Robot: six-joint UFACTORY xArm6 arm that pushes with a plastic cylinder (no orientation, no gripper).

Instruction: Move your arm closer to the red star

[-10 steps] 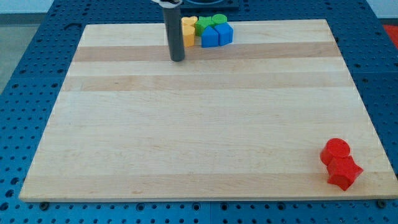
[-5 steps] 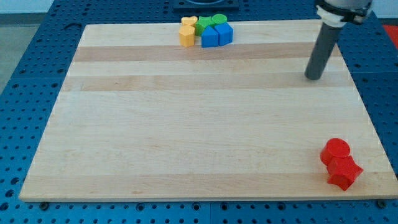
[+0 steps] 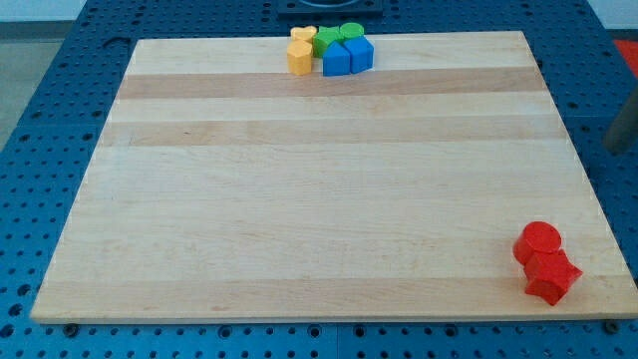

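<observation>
The red star point(image 3: 551, 277) lies near the bottom right corner of the wooden worktop point(image 3: 319, 189), close to the worktop's bottom edge. A red cylinder point(image 3: 538, 240) sits just above it toward the view's top and appears to touch it.

At the view's right edge, a dark blurred shape shows beyond the worktop, over the blue perforated base point(image 3: 50, 110). It looks like part of the rod, but it is cut off by the frame. My tip point(image 3: 623, 150) seems to be its lower end, off the worktop and above the 2 red blocks toward the view's top, well apart from the red star. This arm has no claw, so there is no opening or grasp to report.

At the top edge of the worktop, a cluster of 6 small blocks sits tightly together: 2 yellow blocks point(image 3: 300, 52) on the left, 2 green blocks point(image 3: 337, 36) behind, and 2 blue blocks point(image 3: 347, 56) on the right. Their exact shapes are hard to make out.
</observation>
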